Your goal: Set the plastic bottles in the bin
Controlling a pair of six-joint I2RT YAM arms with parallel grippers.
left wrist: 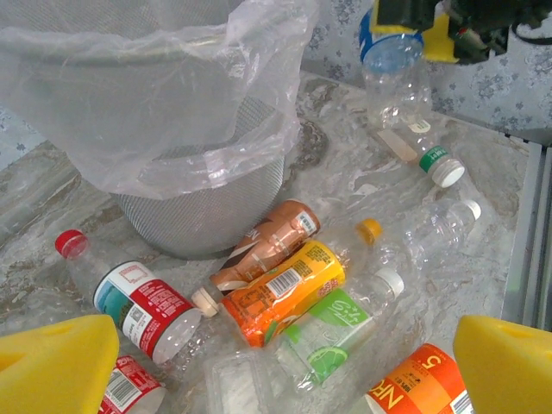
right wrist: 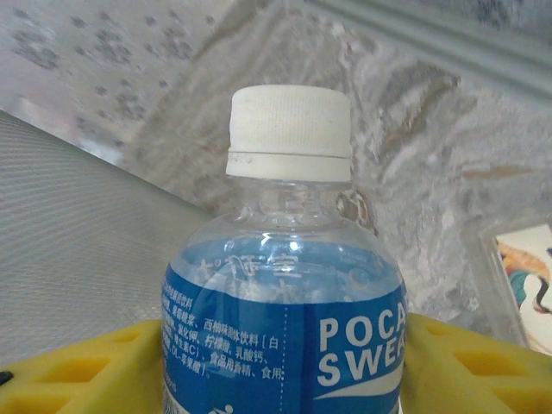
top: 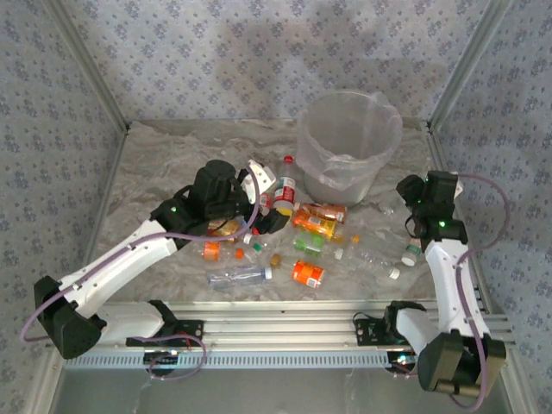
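My left arm (top: 129, 250) reaches long and low from its base across the worktop (top: 155, 164), wrist tipped down over the heap of plastic bottles (top: 302, 241). The left tool (left wrist: 285, 354) is spread wide, its yellow fingers (left wrist: 60, 362) framing the pile with nothing between them. Right under it I see an orange-labelled bottle (left wrist: 285, 293) lying against a green-labelled bottle (left wrist: 326, 332), and a red-labelled bottle (left wrist: 142, 306) off to one side, all on the worktop just in front of the bin (left wrist: 198, 216). My right arm (top: 448, 267) stands tall on the right, forearm angled toward the bin. The right tool (right wrist: 280, 366) is pinching a blue-labelled bottle (right wrist: 285, 328) by its label, white cap (right wrist: 290, 129) pointing away from the wrist, near the bin's side and outside it.
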